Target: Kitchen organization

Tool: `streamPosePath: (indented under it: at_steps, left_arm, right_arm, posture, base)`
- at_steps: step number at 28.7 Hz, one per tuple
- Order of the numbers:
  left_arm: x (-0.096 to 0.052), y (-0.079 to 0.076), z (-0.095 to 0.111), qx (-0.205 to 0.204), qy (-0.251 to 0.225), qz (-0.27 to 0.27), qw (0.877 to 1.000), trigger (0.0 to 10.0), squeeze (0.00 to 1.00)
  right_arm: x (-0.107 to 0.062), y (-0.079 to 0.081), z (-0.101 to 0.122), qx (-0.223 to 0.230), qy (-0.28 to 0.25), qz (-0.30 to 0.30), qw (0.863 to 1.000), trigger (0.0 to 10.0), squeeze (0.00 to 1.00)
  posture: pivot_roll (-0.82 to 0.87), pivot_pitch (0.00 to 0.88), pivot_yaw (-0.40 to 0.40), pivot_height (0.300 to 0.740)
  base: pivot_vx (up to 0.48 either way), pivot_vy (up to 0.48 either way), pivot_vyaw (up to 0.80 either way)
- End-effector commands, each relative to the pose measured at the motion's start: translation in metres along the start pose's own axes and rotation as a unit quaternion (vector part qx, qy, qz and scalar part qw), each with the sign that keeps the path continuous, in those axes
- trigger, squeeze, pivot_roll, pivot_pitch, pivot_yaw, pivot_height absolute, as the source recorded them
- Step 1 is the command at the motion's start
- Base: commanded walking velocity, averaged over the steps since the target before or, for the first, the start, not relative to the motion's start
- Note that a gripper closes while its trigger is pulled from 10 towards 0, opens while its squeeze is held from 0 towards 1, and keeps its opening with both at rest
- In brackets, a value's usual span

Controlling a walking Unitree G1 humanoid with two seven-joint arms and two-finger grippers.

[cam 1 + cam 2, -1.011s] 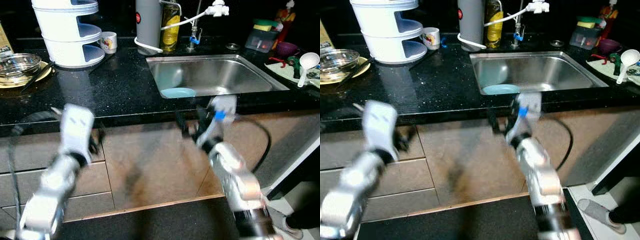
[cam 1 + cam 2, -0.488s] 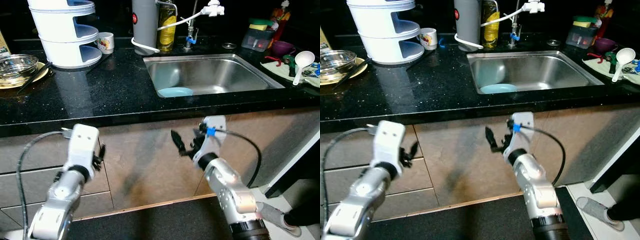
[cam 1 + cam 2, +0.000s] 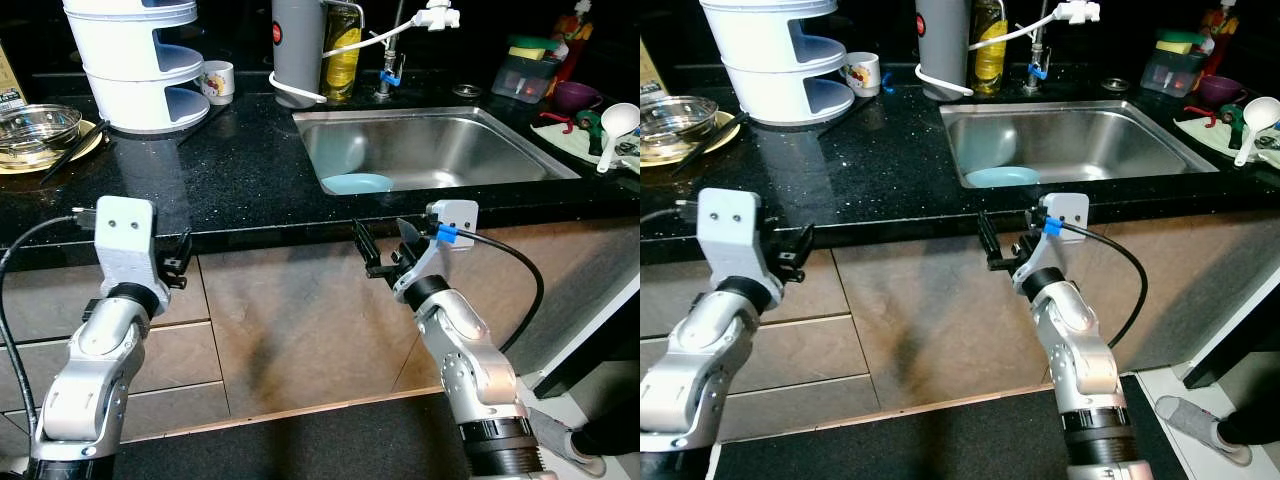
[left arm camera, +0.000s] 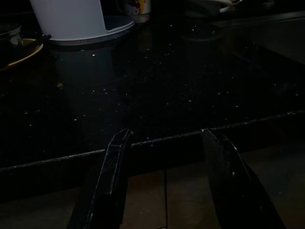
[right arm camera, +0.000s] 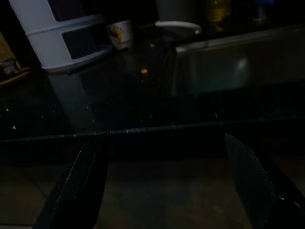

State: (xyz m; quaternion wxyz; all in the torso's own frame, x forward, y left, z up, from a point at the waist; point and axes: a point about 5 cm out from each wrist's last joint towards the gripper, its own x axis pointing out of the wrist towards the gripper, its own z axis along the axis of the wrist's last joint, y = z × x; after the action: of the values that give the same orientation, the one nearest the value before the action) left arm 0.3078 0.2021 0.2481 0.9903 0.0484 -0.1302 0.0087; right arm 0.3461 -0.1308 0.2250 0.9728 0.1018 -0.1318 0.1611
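While both arms are raised in front of the cabinet fronts below the counter, the right gripper (image 3: 385, 250) sits just under the counter's front edge with its two black fingers spread wide and nothing between them; in the right wrist view the fingers (image 5: 76, 188) frame the dark counter edge. The left gripper (image 3: 180, 262) hangs at about nine o'clock from it, also just below the edge, its fingers (image 4: 112, 179) parted with empty space between them and pointing at the black speckled countertop (image 3: 230, 170). At twelve o'clock from the right gripper lies the stainless sink (image 3: 430, 150), with a light blue plate (image 3: 357, 185) resting in its near left corner. Behind the sink stand a faucet with a white hose (image 3: 395, 40), a grey cylindrical appliance (image 3: 297, 45) and a yellow bottle (image 3: 340, 55). At about eleven o'clock on the counter stands a white tiered rack (image 3: 140, 60) with a small printed mug (image 3: 217, 82) just beside it. Far out at ten o'clock, a glass bowl (image 3: 35, 125) sits on a yellow plate (image 3: 60, 155). At two o'clock, right of the sink, lie a white ladle (image 3: 612, 125) and a food container (image 3: 525, 75).
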Motion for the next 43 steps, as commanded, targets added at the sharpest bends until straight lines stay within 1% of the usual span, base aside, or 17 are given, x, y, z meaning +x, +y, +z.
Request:
streamPosePath:
  at_steps: [1, 4, 8, 11, 12, 14, 21, 29, 43]
  left_arm:
    - [-0.002, 0.003, 0.0, 0.004, -0.002, 0.004, 1.0, 10.0, 0.0]
    - [-0.001, 0.002, 0.0, 0.013, -0.005, -0.003, 1.0, 10.0, 0.0]
    - [0.0, 0.003, 0.0, -0.002, -0.006, 0.002, 1.0, 10.0, 0.0]
    - [0.0, 0.003, 0.0, 0.002, -0.005, 0.002, 1.0, 10.0, 0.0]
    - [0.001, 0.003, 0.002, 0.007, -0.006, 0.002, 1.0, 10.0, 0.0]
    - [0.002, 0.003, 0.003, 0.012, -0.007, 0.002, 1.0, 10.0, 0.0]
    - [0.002, 0.001, 0.004, 0.008, -0.006, 0.004, 1.0, 10.0, 0.0]
    - [0.004, -0.001, 0.011, 0.017, -0.01, -0.002, 1.0, 10.0, 0.0]
    - [0.004, 0.001, 0.009, 0.02, -0.004, -0.002, 1.0, 10.0, 0.0]
  right_arm:
    - [-0.002, 0.001, 0.002, -0.006, -0.009, 0.003, 1.0, 10.0, 0.0]
    - [-0.002, 0.001, 0.002, -0.008, -0.011, 0.004, 1.0, 10.0, 0.0]
    - [-0.001, 0.002, 0.004, -0.01, -0.014, 0.006, 1.0, 10.0, 0.0]
    - [0.001, 0.003, 0.007, -0.012, -0.019, 0.008, 1.0, 10.0, 0.0]
    - [0.003, 0.003, 0.011, -0.029, -0.026, 0.005, 0.999, 10.0, 0.0]
    - [0.004, 0.003, 0.012, -0.034, -0.028, 0.004, 0.999, 10.0, 0.0]
    - [0.006, 0.001, 0.013, -0.041, -0.032, -0.002, 0.999, 10.0, 0.0]
    - [0.006, -0.002, 0.014, -0.04, -0.034, -0.009, 0.999, 10.0, 0.0]
    - [0.006, -0.001, 0.012, -0.039, -0.032, -0.006, 0.999, 10.0, 0.0]
  posture:
    - [0.05, 0.172, -0.029, 0.74]
    - [0.05, 0.169, -0.028, 0.74]
    - [0.05, 0.169, -0.028, 0.74]
    - [0.05, 0.166, -0.03, 0.74]
    - [0.05, 0.168, -0.03, 0.74]
    - [0.05, 0.17, -0.032, 0.74]
    - [0.05, 0.174, -0.033, 0.74]
    - [0.05, 0.177, -0.032, 0.74]
    - [0.05, 0.184, -0.035, 0.74]
  base:
    - [0.0, 0.0, 0.0]
    - [0.0, 0.0, 0.0]
    - [0.0, 0.0, 0.0]
    - [0.0, 0.0, 0.0]
    - [0.0, 0.0, 0.0]
    - [0.0, 0.0, 0.2]
    - [0.0, 0.0, 0.8]
    - [0.0, 0.0, 0.8]
    - [0.0, 0.0, 0.8]
